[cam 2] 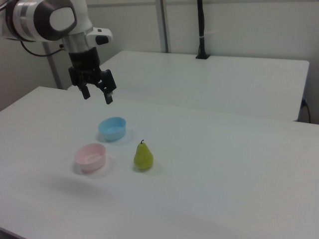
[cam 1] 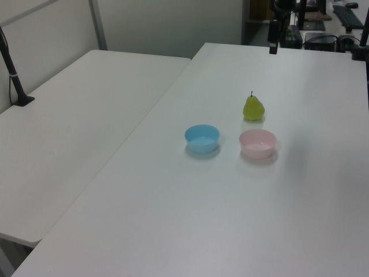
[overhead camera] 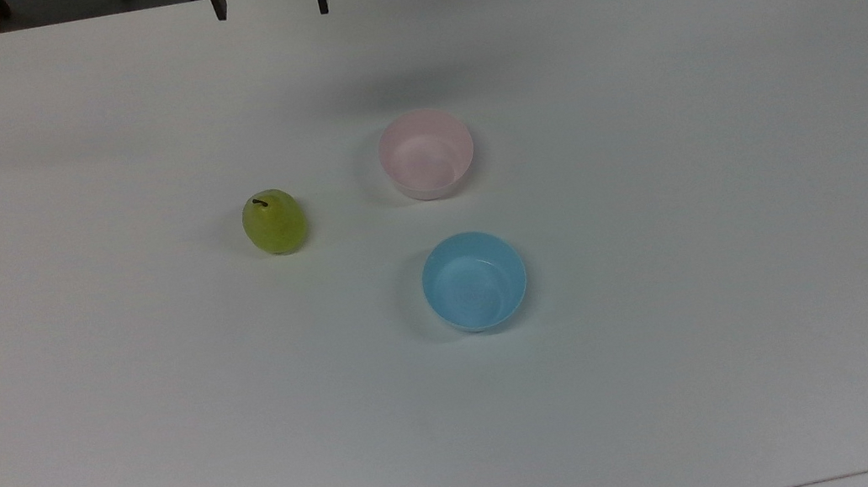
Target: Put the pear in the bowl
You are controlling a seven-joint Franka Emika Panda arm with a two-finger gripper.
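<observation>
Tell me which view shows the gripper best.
The right view: the gripper hangs whole above the table, fingers apart, with the arm behind. The top view catches just its fingertips at the upper edge; the left view, one dark finger.

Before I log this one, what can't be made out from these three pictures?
- Arm: in the top view the frame's upper edge cuts it off above the open gripper.
- Blue bowl: its underside, against the table, is hidden.
- Pear: its underside, against the table, is hidden.
- Pink bowl: its base is hidden under it in the top view.
</observation>
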